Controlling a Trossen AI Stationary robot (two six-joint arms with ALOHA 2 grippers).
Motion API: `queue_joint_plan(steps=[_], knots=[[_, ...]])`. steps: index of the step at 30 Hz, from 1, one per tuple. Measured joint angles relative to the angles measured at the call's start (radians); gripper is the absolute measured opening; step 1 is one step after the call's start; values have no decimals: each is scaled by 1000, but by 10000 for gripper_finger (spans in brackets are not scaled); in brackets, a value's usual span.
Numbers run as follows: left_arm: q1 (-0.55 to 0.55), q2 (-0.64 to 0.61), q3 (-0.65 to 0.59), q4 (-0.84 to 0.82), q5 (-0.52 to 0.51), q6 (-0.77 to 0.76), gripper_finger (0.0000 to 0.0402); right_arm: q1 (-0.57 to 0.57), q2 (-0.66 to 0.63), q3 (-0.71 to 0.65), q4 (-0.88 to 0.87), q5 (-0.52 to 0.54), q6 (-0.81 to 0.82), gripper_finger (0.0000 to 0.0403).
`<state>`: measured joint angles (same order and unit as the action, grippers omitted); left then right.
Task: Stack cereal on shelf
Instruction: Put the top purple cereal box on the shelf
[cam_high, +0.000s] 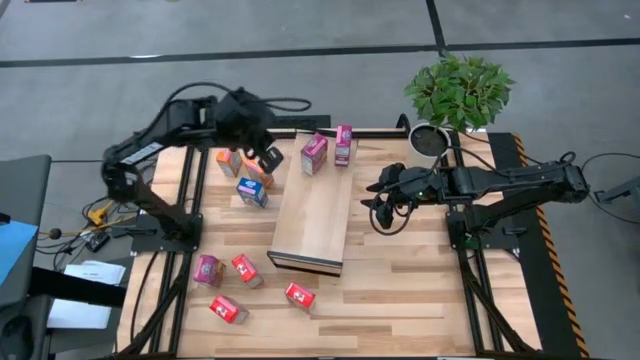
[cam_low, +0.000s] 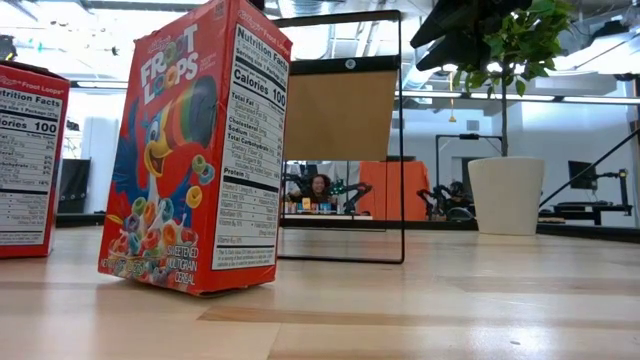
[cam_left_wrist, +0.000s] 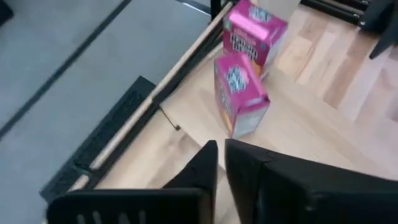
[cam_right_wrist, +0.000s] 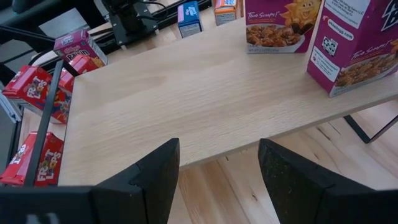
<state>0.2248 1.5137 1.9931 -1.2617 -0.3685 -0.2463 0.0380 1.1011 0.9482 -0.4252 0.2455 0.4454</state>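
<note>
The pale wooden shelf stands mid-table on thin black legs. Two magenta cereal boxes stand upright on its far end. Two orange boxes and a blue box stand on the table left of it. Three red boxes and a magenta one lie near the front left. My left gripper is shut and empty above the table by the shelf's far left corner, its fingers pointing toward the magenta boxes. My right gripper is open and empty beside the shelf's right long edge.
A potted plant in a white pot stands at the table's far right corner, behind my right arm. A red Froot Loops box stands close to the low camera. The near half of the shelf top is bare.
</note>
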Motion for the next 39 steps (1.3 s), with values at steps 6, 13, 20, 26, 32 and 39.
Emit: queue_joint_plan(steps=[6,13,20,26,32,39], knots=[[-31,-225,-442,353,25,-62,2,0,0,0,0,0,0,245],[-35,-353,-878,794,69,-156,0,-1,0,0,0,0,0,245],[8,-327,-1026,1036,91,-169,0,-1,0,0,0,0,0,245],[46,-246,-1027,1085,163,-159,0,-1,0,0,0,0,0,245],[71,-175,-1027,1160,231,-164,0,-1,0,0,0,0,0,245],[73,-126,-1027,1225,233,-169,0,-1,0,0,0,15,-1,245]])
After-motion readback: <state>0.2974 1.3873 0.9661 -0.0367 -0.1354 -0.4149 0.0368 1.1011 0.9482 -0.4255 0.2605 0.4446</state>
